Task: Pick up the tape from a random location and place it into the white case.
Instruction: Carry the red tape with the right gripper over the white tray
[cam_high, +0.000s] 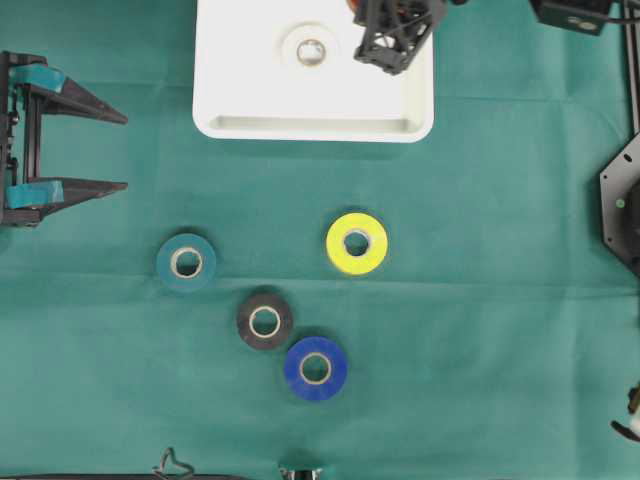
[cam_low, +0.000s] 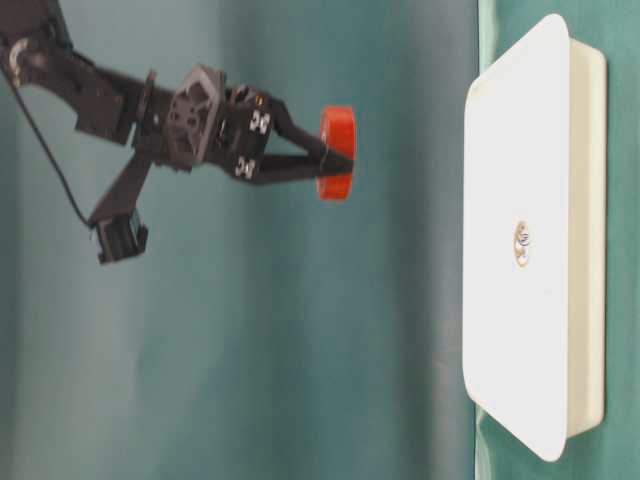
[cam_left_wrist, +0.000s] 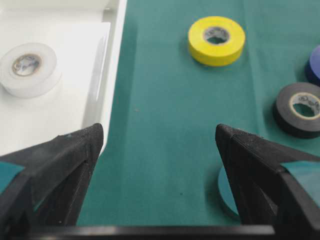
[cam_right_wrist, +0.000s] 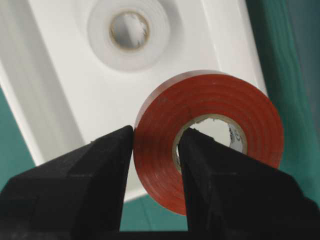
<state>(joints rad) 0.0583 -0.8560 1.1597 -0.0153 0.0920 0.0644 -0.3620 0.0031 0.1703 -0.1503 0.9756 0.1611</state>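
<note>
A round roll of red plastic tape (cam_right_wrist: 207, 142) is held by the right gripper (cam_right_wrist: 156, 150). Its jaws are closed on the wall of the roll, with one finger on the outside and the other inside the cardboard core. In the table-level view the red roll (cam_low: 337, 152) is seen in the air, apart from the large shallow white plastic case with rounded corners (cam_low: 540, 130), and no contact between them is visible. In the overhead view the right gripper (cam_high: 385, 55) is seen over the upper right part of the white case (cam_high: 320, 125).

One round roll of white tape (cam_high: 310, 47) is lying flat inside the case, near its middle.

The left gripper (cam_high: 115, 150) is seen at the left edge of the table, with its jaws spread wide and nothing between them.

On the green cloth (cam_high: 480, 300) four other rolls are lying flat: a yellow roll (cam_high: 357, 242), a teal roll (cam_high: 186, 262), a black roll (cam_high: 264, 320) and a blue roll (cam_high: 316, 368). The black roll and the blue roll are just beside each other; it cannot be told whether they touch. The yellow roll is lying apart from them, nearer to the case.
</note>
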